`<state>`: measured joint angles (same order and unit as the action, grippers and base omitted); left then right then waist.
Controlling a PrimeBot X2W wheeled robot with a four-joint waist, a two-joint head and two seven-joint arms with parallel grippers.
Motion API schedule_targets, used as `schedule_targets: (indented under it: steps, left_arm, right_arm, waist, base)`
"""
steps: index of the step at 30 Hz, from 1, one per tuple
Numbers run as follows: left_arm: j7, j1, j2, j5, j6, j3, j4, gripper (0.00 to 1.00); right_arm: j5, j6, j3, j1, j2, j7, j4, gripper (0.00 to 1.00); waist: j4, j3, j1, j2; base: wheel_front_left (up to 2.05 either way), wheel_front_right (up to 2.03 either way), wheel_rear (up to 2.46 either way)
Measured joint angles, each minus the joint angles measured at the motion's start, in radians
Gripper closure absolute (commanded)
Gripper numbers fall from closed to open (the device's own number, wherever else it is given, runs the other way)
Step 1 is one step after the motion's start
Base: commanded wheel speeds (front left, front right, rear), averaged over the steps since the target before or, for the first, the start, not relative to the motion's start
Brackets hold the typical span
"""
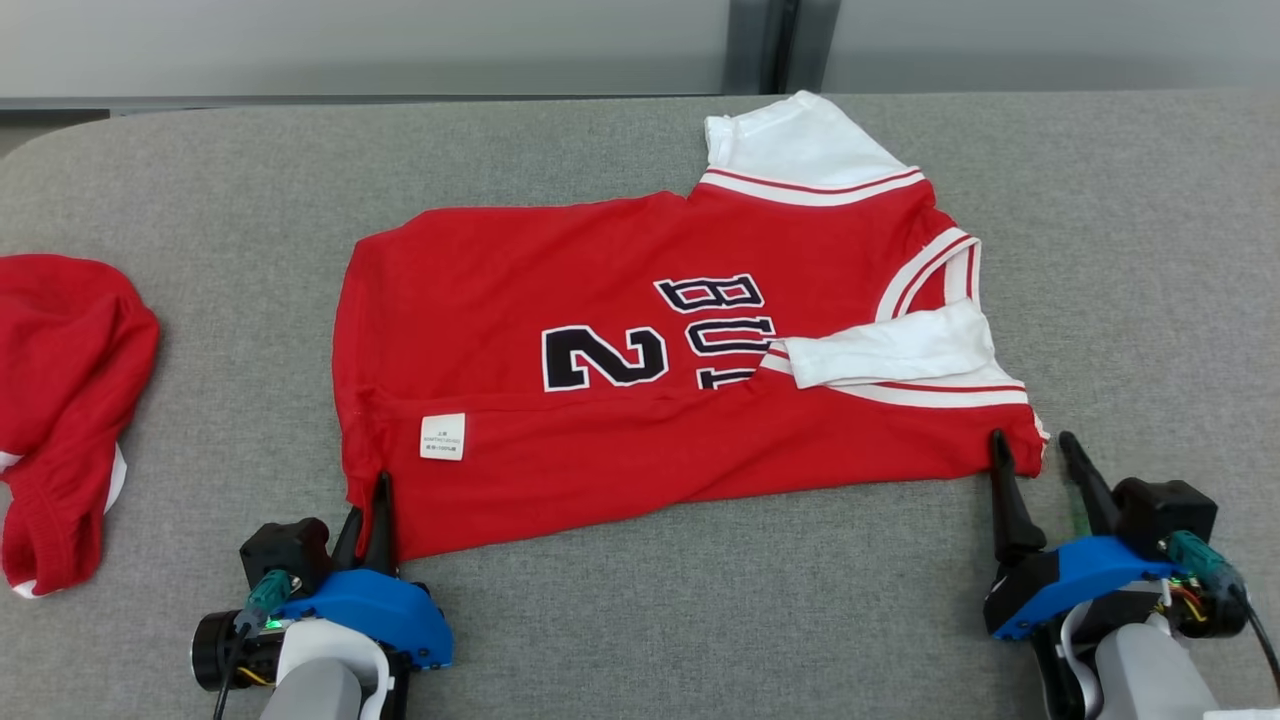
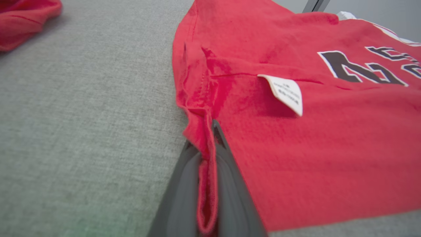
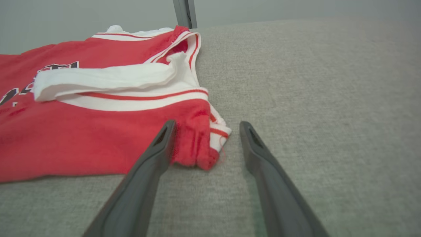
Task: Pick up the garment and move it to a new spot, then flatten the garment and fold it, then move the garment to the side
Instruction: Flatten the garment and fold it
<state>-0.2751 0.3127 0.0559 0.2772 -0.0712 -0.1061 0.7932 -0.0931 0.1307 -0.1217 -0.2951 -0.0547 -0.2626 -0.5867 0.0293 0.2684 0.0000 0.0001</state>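
Grey cloth covers the table point(image 1: 640, 620), and a pale wall point(image 1: 400, 45) is seen behind it. A red jersey point(image 1: 600, 440) is spread across the middle of the table, printed side up, with the hem toward the left and the neck toward the right. One white sleeve point(image 1: 890, 350) is folded over the chest, and the other sleeve point(image 1: 790, 140) lies at the far edge. A white label point(image 1: 442, 437) is seen near the hem.

The left gripper point(image 1: 370, 500) is pressed together on the jersey's near left corner. In the left wrist view a fold point(image 2: 207, 171) of red cloth is seen pinched between its fingers point(image 2: 230, 184).

The right gripper point(image 1: 1031, 440) is spread at the near right corner. In the right wrist view that corner is seen lying loose between the two fingers, just beside one of them.

A second red garment point(image 1: 60, 400) is heaped at the table's left edge, well apart from the jersey.
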Motion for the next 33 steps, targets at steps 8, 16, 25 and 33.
schedule_targets:
  steps: [8, 16, 25, 33]
  left_arm:
    - [0.001, 0.002, 0.002, 0.021, -0.007, -0.029, -0.027, 1.00]
    - [0.011, -0.026, -0.008, 0.006, -0.004, 0.002, -0.140, 1.00]
    - [0.011, -0.142, -0.008, -0.056, -0.016, 0.091, -0.256, 1.00]
    - [0.012, -0.292, -0.008, 0.012, -0.011, 0.030, -0.182, 0.85]
  right_arm:
    - [-0.078, 0.000, 0.025, -0.080, -0.003, -0.009, -0.155, 1.00]
    - [-0.135, 0.000, 0.024, -0.069, 0.004, -0.001, -0.100, 1.00]
    - [-0.199, 0.001, 0.008, 0.011, 0.007, -0.001, -0.021, 1.00]
    - [-0.217, 0.001, 0.043, 0.182, -0.007, -0.001, -0.061, 0.65]
  waist:
    - [0.015, 0.011, -0.0001, -0.0001]
    - [0.022, -0.028, 0.0000, -0.0001]
    - [0.025, -0.170, 0.0000, -0.0001]
    - [0.005, -0.237, -0.0001, 0.0000]
  base:
    - [0.00, 0.00, 0.00]
    - [0.00, 0.00, 0.00]
    - [0.00, 0.00, 0.00]
    - [0.00, 0.00, 0.00]
